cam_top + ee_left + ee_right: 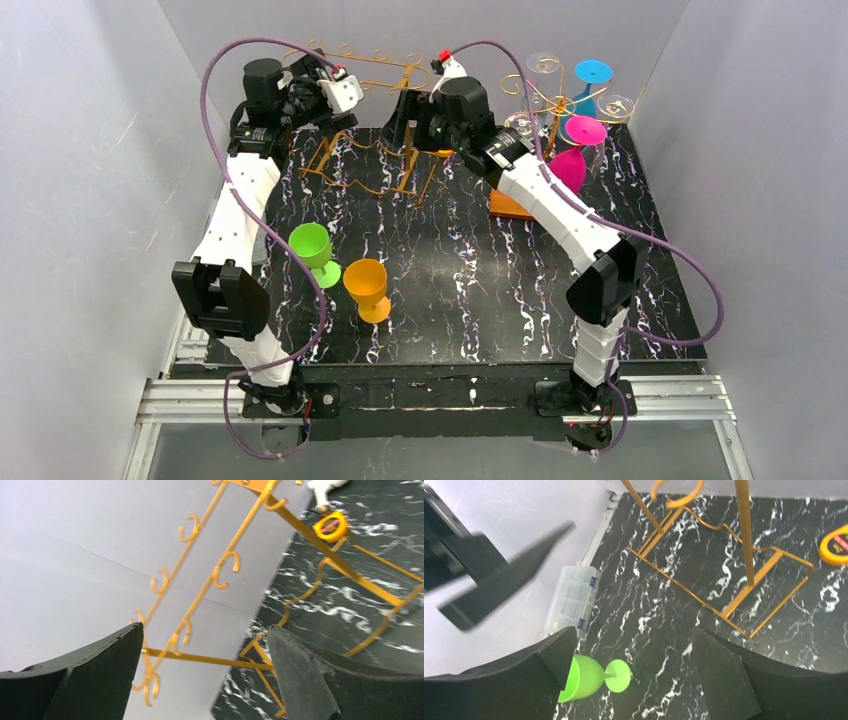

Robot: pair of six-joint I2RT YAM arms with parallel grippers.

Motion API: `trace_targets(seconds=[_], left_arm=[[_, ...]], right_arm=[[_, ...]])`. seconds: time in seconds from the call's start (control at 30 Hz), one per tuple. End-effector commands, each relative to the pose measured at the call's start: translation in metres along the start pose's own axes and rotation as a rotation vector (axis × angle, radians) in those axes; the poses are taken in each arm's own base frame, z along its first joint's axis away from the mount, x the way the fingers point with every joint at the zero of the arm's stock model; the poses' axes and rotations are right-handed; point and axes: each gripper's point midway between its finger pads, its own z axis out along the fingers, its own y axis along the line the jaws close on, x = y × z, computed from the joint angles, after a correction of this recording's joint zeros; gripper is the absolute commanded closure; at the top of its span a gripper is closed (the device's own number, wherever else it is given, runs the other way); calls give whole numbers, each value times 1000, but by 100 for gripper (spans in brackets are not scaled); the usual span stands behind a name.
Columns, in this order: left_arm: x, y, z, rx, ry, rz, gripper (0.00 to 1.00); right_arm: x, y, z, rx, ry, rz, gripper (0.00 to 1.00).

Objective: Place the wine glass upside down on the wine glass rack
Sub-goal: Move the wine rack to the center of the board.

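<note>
The left gripper [204, 629] and right gripper [634, 630] hover by the top of the gold wine glass rack [200, 658], jaws spread wide and empty. The green wine glass [312, 245] and orange wine glass [366, 283] stand on the table [500, 280] well in front of the rack, apart from both grippers.

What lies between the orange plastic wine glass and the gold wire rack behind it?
Nothing: the top external view shows only bare black marbled tabletop between the orange plastic wine glass and the gold wire rack.
</note>
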Motion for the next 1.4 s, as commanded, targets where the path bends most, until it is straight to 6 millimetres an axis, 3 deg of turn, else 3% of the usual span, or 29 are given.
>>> trace_targets(seconds=[0.0,0.17,0.3,0.57,0.77,1.0,1.23,1.37], left_arm=[[-19,29,10,-108,-79,185,9],[-4,9,33,-18,-54,251,12],[4,6,50,9,-32,275,19],[-2,16,76,-47,-36,297,41],[-11,16,83,-58,-50,350,67],[-37,7,78,-52,-60,384,89],[-66,-7,54,-39,-39,418,94],[-79,-29,39,6,-10,448,95]], right_arm=[[-36,28,-44,-98,-123,4,9],[-42,30,-70,-104,-157,-2,12],[-51,33,-86,-98,-183,-20,15],[-45,23,-106,-66,-184,-35,27],[-36,12,-118,-43,-187,-35,34],[-40,-1,-130,-15,-205,-31,37],[-36,-11,-139,4,-209,-26,38],[-35,-18,-146,22,-215,-23,38]])
